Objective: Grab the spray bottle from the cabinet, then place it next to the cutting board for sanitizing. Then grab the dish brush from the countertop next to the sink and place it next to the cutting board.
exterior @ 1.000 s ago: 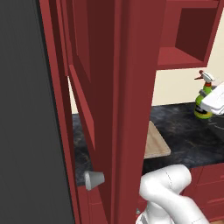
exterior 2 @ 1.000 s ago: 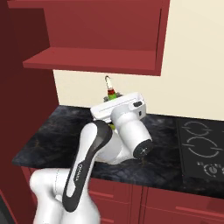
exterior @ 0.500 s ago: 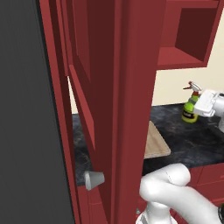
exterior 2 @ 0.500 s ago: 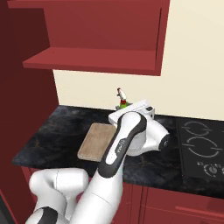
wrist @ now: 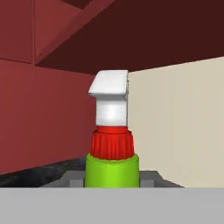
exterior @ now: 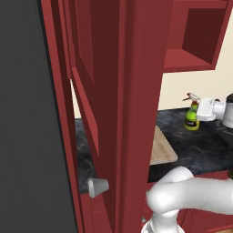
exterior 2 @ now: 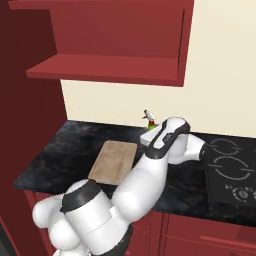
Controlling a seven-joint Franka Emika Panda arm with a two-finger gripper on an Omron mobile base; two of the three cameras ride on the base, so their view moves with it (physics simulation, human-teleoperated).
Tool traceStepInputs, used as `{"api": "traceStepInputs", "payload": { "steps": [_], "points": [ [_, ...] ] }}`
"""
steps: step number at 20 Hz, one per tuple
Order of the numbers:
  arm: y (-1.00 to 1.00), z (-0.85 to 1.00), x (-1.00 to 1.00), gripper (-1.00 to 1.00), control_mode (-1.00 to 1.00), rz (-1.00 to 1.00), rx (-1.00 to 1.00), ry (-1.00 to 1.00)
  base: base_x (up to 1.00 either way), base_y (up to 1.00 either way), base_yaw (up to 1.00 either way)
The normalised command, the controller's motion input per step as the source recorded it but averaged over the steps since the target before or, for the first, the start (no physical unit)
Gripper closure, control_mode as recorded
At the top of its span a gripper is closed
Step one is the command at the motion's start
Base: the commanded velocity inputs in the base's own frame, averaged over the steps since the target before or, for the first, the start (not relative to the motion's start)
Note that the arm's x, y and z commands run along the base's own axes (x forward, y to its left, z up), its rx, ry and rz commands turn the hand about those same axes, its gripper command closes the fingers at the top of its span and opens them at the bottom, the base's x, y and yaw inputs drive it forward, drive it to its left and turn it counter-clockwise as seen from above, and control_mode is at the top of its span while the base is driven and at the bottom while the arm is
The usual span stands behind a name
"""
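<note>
spray bottle (wrist: 112, 144), seen in the hand view, stands dead centre at the bottom of the frame, its green shoulder, red collar and white trigger head rising upright straight ahead of the camera. the jaws sit low on either side of its body, clamped on it; the grey fingers (wrist: 75, 178) show as small blocks flanking the green shoulder, so the bottle is between them and not beside them. in the left base view the gripper (exterior: 205, 110) reaches in from the right edge of the frame and holds the bottle (exterior: 192, 113) by its side, upright, with its base just above or on the countertop (exterior: 200, 148); which of the two cannot be told. holding it upright by the body looks chosen so it can be stood down without tipping.

outward from there, in the right base view the bottle's head (exterior 2: 148, 117) peeks over the white wrist at mid-frame, and the cutting board (exterior 2: 114, 161) lies flat on the black slab to its lower left, near but apart. that placing fits the task: the bottle appears to be brought to the spot next to the board, on the side toward the stove (exterior 2: 230, 167) at the right of the frame. the cabinet door (exterior: 113, 100) hangs open across the left half of the left base view, its grey knob (exterior: 97, 187) low in the frame, which suits a bottle just taken from inside.
</note>
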Motion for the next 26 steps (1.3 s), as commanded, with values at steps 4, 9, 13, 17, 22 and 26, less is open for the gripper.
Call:
{"api": "traceStepInputs", "payload": {
  "steps": [4, 9, 13, 17, 22, 26],
  "points": [
    [-0.51, -0.66, 0.47, 1.00, -1.00, 0.19, -0.04, 0.13, 0.00, 0.00, 0.00],
    [-0.49, -0.64, 0.44, 1.00, -1.00, 0.17, -0.02, 0.09, 0.00, 0.00, 0.00],
    [-0.07, -0.71, 0.50, 1.00, -1.00, 0.12, 0.00, 0.00, 0.00, 0.00, 0.00],
    [-0.05, -0.62, 0.53, 1.00, -1.00, 0.05, -0.02, 0.00, 0.00, 0.00, 0.00],
    [-0.05, -0.56, 0.52, 1.00, -1.00, 0.03, -0.04, 0.00, 0.00, 0.00, 0.00],
    [-0.12, -0.34, -0.14, 1.00, -1.00, 0.05, -0.02, -0.10, 0.00, 0.00, 0.00]
  ]
}}
